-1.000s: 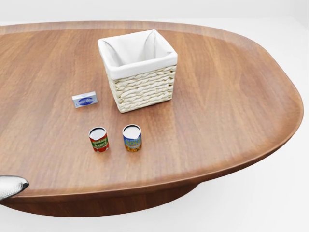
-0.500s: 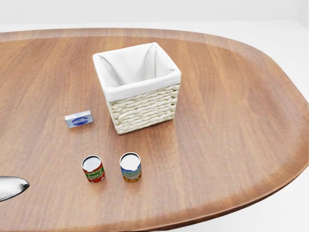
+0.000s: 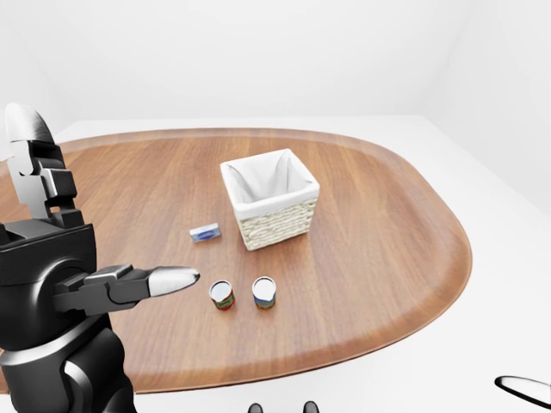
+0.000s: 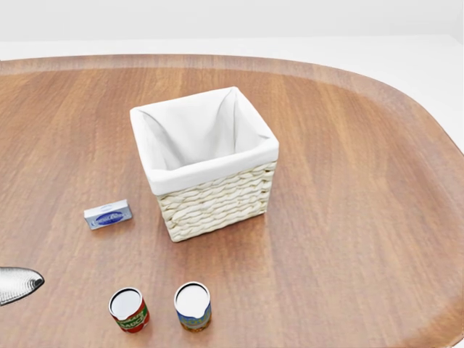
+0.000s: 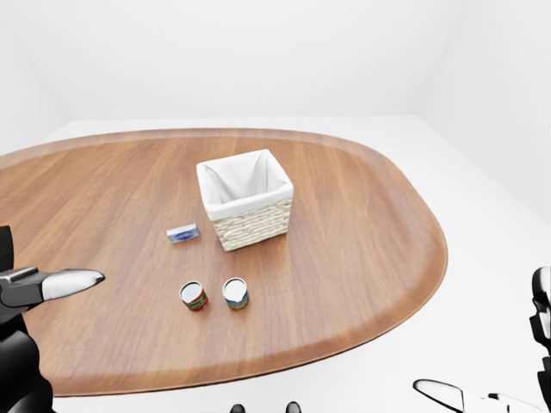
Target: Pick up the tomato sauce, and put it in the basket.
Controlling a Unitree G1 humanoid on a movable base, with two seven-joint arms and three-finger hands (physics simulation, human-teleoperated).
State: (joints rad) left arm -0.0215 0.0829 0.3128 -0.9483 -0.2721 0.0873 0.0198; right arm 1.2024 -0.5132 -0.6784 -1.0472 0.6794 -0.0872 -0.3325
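On the wooden table [image 4: 362,181], standing upright near the bottom edge of the head view: the tomato sauce [image 4: 129,310], a small red-labelled can with a pale top, untouched by either hand. Sitting just to its right, close beside but apart, a second can [image 4: 193,307] with a blue and yellow label. Resting up and to the left of both cans, a small flat blue and white box [image 4: 108,214], lying near the lower left corner of the basket [image 4: 217,199]. Occupying the middle of the head view, that woven basket with its white cloth lining, showing nothing inside, well apart from the cans.

Reaching in from the left of the left-eye view, the left hand [image 3: 120,286], black with silver-tipped fingers [image 3: 172,279] spread wide and gripping nothing: one pointing toward the cans, another [image 3: 26,129] sticking upward. Hovering left of the tomato sauce, not touching it.

Showing only as slivers at the lower right edge of the right-eye view, the right hand [image 5: 541,323]; cannot tell whether spread or closed.
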